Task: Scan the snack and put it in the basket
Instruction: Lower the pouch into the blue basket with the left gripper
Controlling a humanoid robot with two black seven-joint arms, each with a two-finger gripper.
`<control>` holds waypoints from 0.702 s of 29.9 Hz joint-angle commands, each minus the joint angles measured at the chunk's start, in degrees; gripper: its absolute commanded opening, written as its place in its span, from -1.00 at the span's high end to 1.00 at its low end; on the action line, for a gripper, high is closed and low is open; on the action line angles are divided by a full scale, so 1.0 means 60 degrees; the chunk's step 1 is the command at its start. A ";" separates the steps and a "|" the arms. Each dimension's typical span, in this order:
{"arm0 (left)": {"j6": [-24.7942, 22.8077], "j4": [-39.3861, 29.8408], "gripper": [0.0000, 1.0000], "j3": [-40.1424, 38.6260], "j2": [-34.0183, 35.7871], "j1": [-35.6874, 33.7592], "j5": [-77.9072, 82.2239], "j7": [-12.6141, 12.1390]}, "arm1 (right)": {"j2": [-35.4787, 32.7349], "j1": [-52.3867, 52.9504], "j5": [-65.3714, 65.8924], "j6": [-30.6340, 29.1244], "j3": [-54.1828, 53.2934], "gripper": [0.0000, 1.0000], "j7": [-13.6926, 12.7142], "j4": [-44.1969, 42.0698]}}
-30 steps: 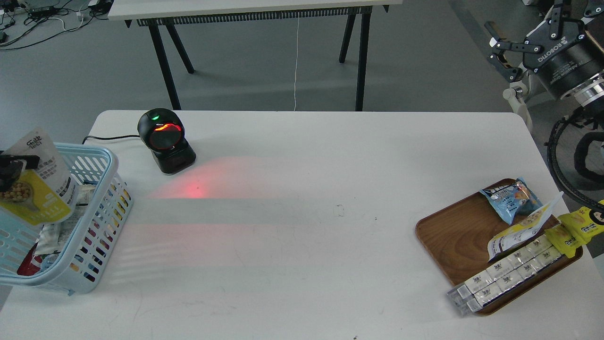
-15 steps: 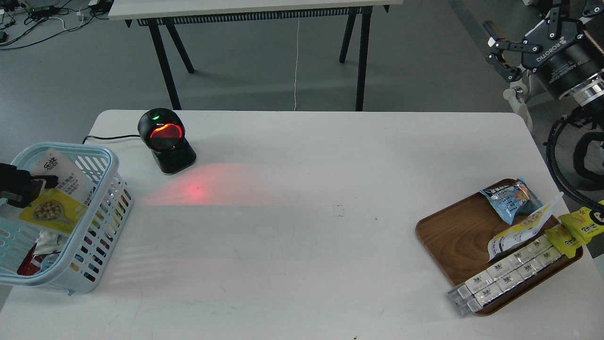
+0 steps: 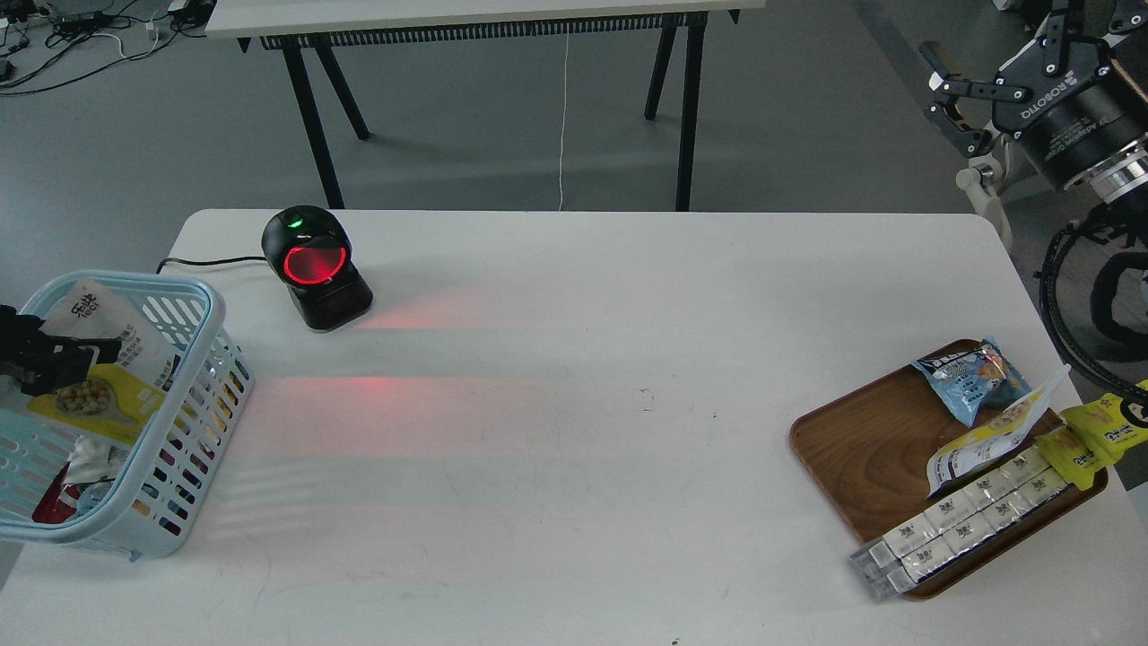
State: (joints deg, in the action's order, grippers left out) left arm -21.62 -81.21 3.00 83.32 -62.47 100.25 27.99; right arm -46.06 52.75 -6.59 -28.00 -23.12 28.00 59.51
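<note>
My left claw [image 3: 63, 359] gripped the snack [image 3: 112, 368] over the basket [image 3: 193, 359], its long axis pointing far-left, while my right claw [image 3: 955, 99] hung open far right.

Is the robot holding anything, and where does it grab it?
The left gripper holds the snack by its left edge, inside the basket. The right gripper holds nothing.

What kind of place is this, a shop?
Probably a lab set up like a pretend shop checkout: a barcode scanner glowing red, a blue basket holding snacks, more packets on a wooden tray, and bare grey floor with cables behind.
</note>
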 commanded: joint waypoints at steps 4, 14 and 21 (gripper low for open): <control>-0.0073 0.0029 -0.75 -0.0075 -0.0058 -0.0018 -0.0433 0.0001 | -0.0028 -0.0002 0.0000 0.0000 0.0000 -0.93 0.0000 0.0014; -0.0073 0.0585 -0.92 -0.0177 -0.0364 -0.0061 -0.0756 0.0001 | -0.0028 -0.0031 -0.0001 0.0000 0.0000 -0.93 0.0000 0.0072; 0.0015 0.1184 -0.92 -0.0865 -0.0774 -0.0076 -0.1048 0.0001 | -0.0028 -0.0046 -0.0001 0.0000 0.0000 -0.93 0.0000 0.0073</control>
State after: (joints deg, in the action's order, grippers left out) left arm -21.75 -76.18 -0.01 80.08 -62.84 95.23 28.00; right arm -46.24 52.48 -6.67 -28.00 -23.12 28.00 60.00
